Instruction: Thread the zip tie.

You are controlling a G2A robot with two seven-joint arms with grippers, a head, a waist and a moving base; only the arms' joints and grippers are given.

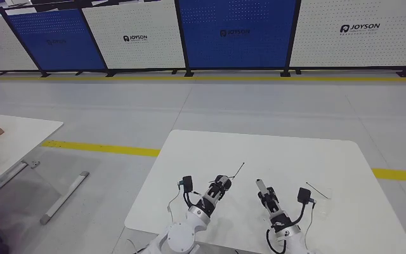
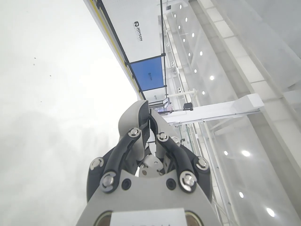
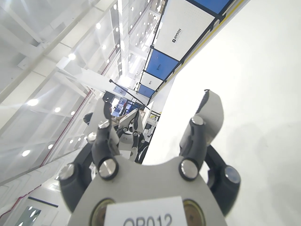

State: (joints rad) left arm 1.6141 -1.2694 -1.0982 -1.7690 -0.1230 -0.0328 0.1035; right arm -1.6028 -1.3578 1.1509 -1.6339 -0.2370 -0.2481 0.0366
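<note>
Zip tie [image 2: 188, 106] clamped in closed left pincer [image 2: 149, 112], bent, threaded; right pincer [image 3: 155, 99] open, empty. Threading already begun.

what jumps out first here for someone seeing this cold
The left claw is shut on a thin black plastic zip tie, which sticks out over the white rectangular table. The right claw stands open and empty, and a second thin black strip lies on the table near it.
</note>
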